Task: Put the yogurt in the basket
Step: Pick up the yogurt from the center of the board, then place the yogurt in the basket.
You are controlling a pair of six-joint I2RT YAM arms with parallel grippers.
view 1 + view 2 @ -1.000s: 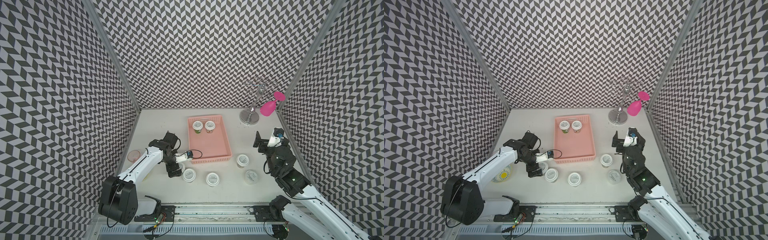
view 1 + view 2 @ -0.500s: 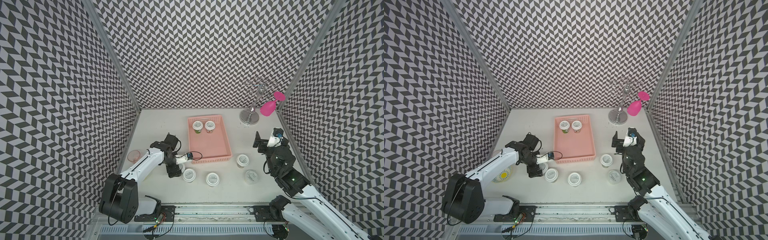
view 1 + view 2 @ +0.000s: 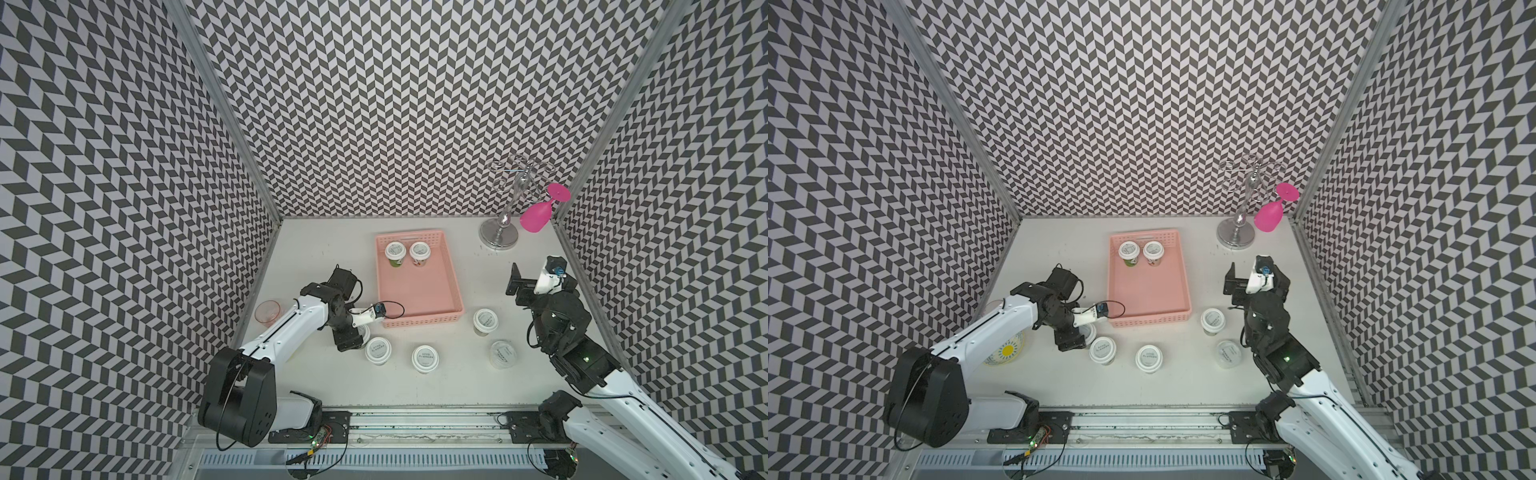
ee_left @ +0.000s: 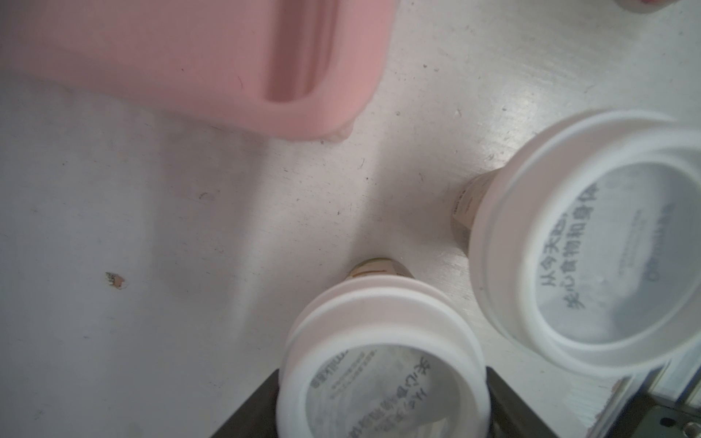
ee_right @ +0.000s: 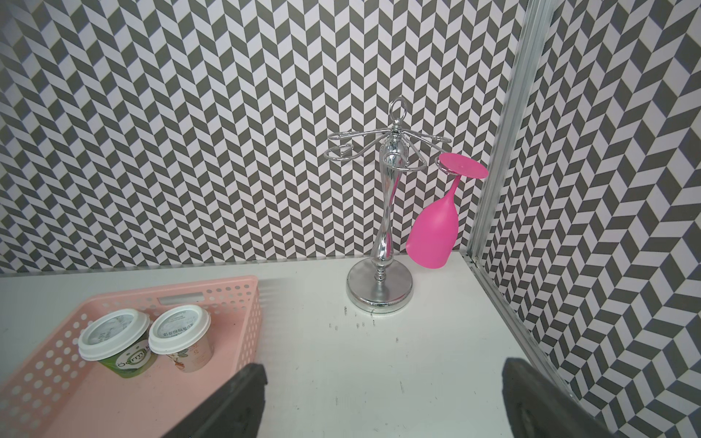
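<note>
The salmon-pink basket (image 3: 422,322) (image 3: 1148,295) (image 5: 113,398) sits mid-table with two yogurt tubs (image 3: 395,251) (image 3: 419,251) at its far end. My left gripper (image 3: 360,335) (image 4: 383,402) reaches down just off the basket's near-left corner (image 4: 189,57). It is still open around the white lid of a yogurt tub (image 4: 379,352) (image 3: 1089,331), with a dark finger at each side. A neighbouring tub (image 3: 377,350) (image 4: 591,246) stands close beside it. Other tubs (image 3: 424,358) (image 3: 485,319) and a translucent one (image 3: 503,353) stand on the table. My right gripper (image 3: 517,284) (image 5: 383,409) hovers open and empty, right of the basket.
A lidless pinkish clear cup (image 3: 267,311) stands by the left wall, with a flower-print dish (image 3: 1007,351) under my left arm. A chrome glass stand (image 3: 500,237) holding a pink wine glass (image 3: 536,216) fills the far right corner. Patterned walls enclose three sides.
The left gripper's jaws have narrowed from wide open around the tub's lid. The right arm has not moved.
</note>
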